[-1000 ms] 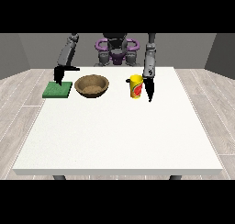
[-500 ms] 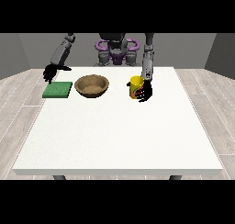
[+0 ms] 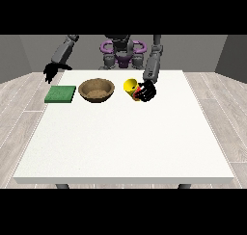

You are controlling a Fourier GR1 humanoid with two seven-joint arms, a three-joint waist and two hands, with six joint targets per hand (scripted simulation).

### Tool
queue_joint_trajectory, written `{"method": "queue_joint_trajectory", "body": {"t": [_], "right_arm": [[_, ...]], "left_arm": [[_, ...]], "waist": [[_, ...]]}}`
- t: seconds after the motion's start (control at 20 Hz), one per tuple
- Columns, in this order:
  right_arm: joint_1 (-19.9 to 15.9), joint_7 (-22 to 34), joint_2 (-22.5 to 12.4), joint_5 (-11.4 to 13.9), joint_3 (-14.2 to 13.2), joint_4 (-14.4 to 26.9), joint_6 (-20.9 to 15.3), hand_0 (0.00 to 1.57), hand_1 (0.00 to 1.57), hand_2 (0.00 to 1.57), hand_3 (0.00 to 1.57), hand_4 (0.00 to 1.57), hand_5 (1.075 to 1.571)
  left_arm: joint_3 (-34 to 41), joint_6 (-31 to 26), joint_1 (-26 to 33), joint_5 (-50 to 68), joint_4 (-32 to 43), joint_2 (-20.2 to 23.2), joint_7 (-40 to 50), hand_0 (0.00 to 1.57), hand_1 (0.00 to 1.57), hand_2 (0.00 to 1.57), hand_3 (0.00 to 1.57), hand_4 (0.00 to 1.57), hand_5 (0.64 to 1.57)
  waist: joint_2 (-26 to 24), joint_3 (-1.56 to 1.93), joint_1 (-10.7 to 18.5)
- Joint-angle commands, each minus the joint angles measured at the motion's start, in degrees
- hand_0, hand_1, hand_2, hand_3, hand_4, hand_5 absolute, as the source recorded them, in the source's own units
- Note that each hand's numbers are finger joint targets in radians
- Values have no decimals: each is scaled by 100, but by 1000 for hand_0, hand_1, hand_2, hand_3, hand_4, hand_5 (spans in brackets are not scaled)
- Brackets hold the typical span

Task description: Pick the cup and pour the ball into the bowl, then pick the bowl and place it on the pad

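- Grey walls and pale plank flooring frame the big white table (image 3: 125, 142), and we are looking across it at the robot, small at the far edge.
- Next in size comes the brown wooden bowl (image 3: 97, 90), sitting upright between the pad and the cup, apart from both.
- Left of it lies the flat green pad (image 3: 61, 94), near the table's left edge and well apart from the cup.
- Now the yellow cup (image 3: 131, 88), just right of the bowl: it appears tipped, its mouth turned toward the bowl, with red showing where the dark fingers cover it. We cannot make out the ball.
- Over to the hand at the view's right (image 3: 146, 91): it is wrapped round the cup's right side, fingers curled about the body.
- We judge the cup light and stiff, probably smooth-sided, so a hold around the middle of the body suits the pour best.
- The bowl looks rigid and heavier; we would take it by the rim.
- Last, the hand at the view's left (image 3: 50, 71) hangs above the table's far left corner, behind the pad, holding nothing; we cannot tell how its fingers lie.
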Motion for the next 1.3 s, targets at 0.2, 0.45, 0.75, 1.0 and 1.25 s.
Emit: {"method": "queue_joint_trajectory", "body": {"t": [0.2,0.45,0.75,1.0,1.25], "right_arm": [[-275,117,249,140,58,806,-201,0,0,188,0,288,1548],[-281,367,254,160,43,1201,-243,0,0,201,146,339,1551],[27,-94,-10,189,-262,1763,-415,0,0,228,125,372,1547],[410,-35,170,233,-249,2099,-588,0,0,284,220,396,1541],[540,-767,-422,50,-683,2605,-252,0,0,222,296,417,1541]], "left_arm": [[-1379,949,-217,-2181,543,187,1830,1439,1439,1571,1571,1210,1562],[-2196,966,-385,-3631,1101,82,3109,1413,1413,1571,1571,1142,1570],[-2901,365,-946,-4873,1137,-416,4275,1413,1413,1571,1571,1142,1570],[-3564,-743,-1053,-5616,1090,-788,4929,1208,1208,1571,1521,883,1531],[-4006,-1547,-1206,-5954,383,-981,5043,176,176,1571,1425,867,1527]], "waist": [[-879,-21,189],[-1604,-23,382],[-1825,-39,1029],[-2630,-43,1417],[-2248,-43,2043]]}}
